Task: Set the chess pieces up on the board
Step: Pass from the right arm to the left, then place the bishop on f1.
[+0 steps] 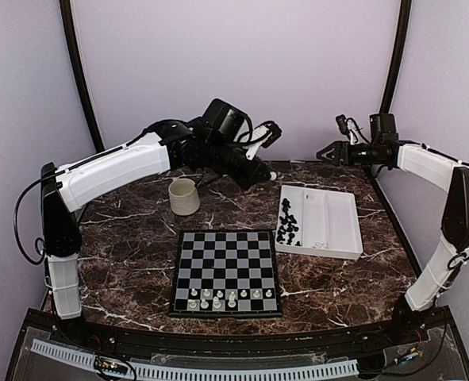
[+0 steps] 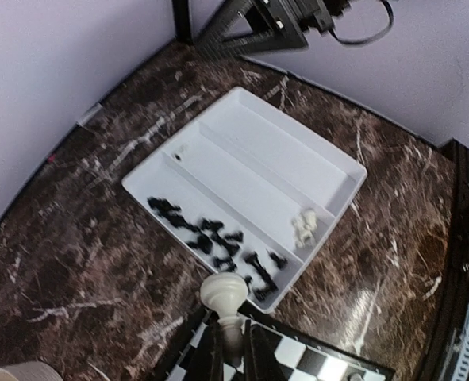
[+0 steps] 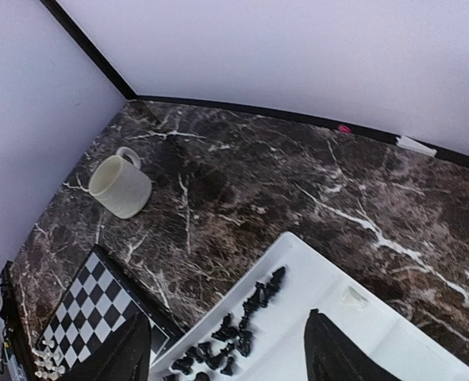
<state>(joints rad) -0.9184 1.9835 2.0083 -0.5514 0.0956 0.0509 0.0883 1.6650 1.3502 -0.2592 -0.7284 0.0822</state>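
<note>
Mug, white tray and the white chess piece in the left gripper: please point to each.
mug (image 1: 184, 198), top external view, side wall.
white tray (image 1: 339, 218), top external view, bare floor.
white chess piece (image 2: 222, 292), left wrist view, wide rounded end.

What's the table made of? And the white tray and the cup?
The table looks like polished dark marble, or a print of it: white veins, shiny glare. The tray seems smooth white plastic with thin moulded walls. The cup looks like cream ceramic, matte; could be plastic.
</note>
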